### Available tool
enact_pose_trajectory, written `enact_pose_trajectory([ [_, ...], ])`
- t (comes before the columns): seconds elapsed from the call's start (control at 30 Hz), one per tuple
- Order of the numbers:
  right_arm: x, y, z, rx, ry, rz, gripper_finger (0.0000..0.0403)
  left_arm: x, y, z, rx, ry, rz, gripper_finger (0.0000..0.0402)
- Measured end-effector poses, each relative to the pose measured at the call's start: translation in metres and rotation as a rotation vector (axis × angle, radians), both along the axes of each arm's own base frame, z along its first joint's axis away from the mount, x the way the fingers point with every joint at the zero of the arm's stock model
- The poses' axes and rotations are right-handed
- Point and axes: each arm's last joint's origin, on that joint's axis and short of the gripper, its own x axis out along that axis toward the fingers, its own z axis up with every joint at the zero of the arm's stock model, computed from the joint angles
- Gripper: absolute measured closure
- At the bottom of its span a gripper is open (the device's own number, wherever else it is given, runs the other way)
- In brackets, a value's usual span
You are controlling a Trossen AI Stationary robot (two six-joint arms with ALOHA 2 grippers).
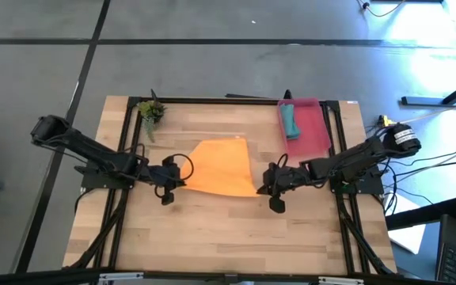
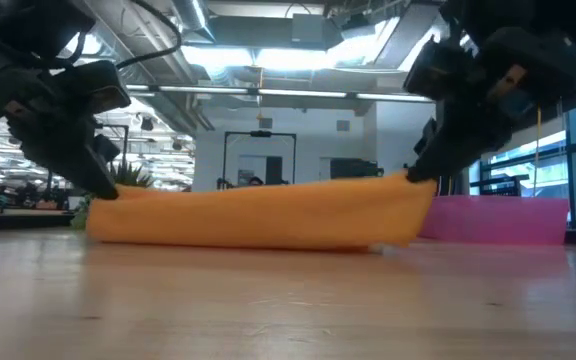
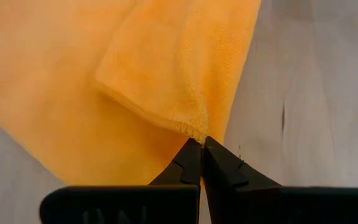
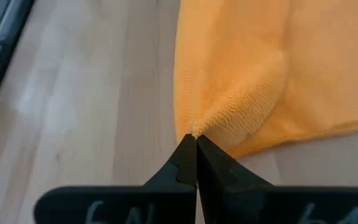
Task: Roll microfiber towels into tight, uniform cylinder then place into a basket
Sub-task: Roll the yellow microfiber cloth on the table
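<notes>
orange towel (image 1: 222,166) lies mid-frame in the high view, its near edge lifted; left gripper (image 1: 167,190) and right gripper (image 1: 274,195) each pinch a corner of it, closed. teal towel (image 1: 290,120) already sits in the basket (image 1: 313,136), upper right. step in hand: starting the fold or roll; next, open the left gripper and let go of its corner.

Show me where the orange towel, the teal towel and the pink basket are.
orange towel (image 1: 220,166): high view, middle of the cloth.
teal towel (image 1: 290,120): high view, middle of the roll, lying in the basket.
pink basket (image 1: 313,131): high view, bare floor beside the teal towel.
</notes>
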Motion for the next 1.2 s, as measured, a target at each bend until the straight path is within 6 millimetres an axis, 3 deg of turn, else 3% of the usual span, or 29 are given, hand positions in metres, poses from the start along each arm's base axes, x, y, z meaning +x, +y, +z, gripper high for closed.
enact_pose_trajectory([
  [0.2,0.003,0.001,-0.015,-0.012,0.039,0.004,0.0403,-0.002,-0.002,-0.002,-0.026,0.007,0.015,0.0402],
  [0.47,0.006,0.001,-0.013,-0.032,-0.002,-0.017,0.0402,-0.002,-0.001,-0.002,-0.059,0.007,0.049,0.0397],
  [0.83,0.006,0.001,-0.013,-0.046,-0.004,-0.005,0.0402,-0.004,-0.001,-0.004,-0.136,0.025,0.15,0.0327],
  [1.07,0.006,0.001,-0.013,-0.046,-0.004,-0.005,0.0402,0.003,0.011,0.001,-0.171,-0.046,0.221,0.0325],
  [1.2,0.006,0.001,-0.013,-0.046,-0.004,-0.005,0.0402,0.007,0.023,-0.001,-0.23,-0.053,0.347,0.0325],
])
